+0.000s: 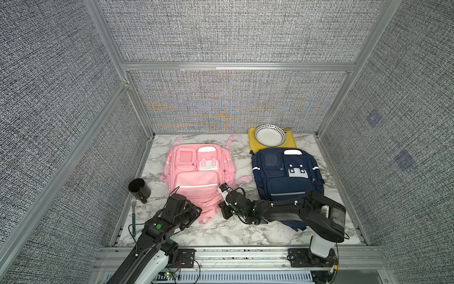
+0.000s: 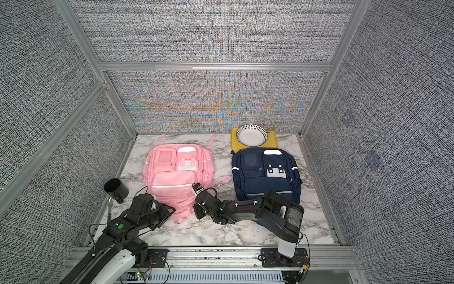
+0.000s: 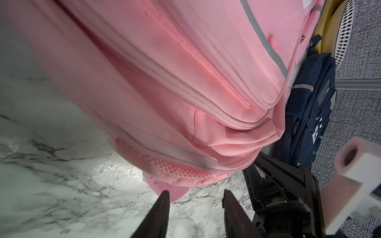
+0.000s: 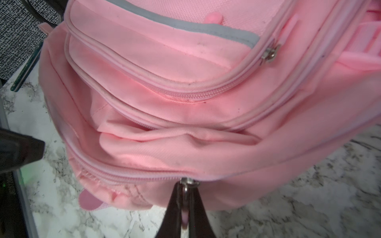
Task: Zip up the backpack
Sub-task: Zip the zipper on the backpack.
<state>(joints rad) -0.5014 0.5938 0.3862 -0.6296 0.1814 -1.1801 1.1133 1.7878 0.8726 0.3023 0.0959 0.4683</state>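
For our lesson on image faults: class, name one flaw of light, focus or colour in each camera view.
In both top views, rainbow moiré bands ripple over the back wall; in the left wrist view, the pink backpack smears into blur and glare whitens the table; in the right wrist view, the zipper pull is fairly sharp, while the backpack's outer edges go soft.

The pink backpack was matt woven cloth, lightly soiled, with mesh-textured padding at its edge. Its zipper pull was bright metal. The navy backpack was matt cloth too. The worktop showed a smooth, glossy marble-pattern surface. The enclosure walls were rough grey weave; the frame rails were pale matt metal. The bowl looked glazed and glossy.
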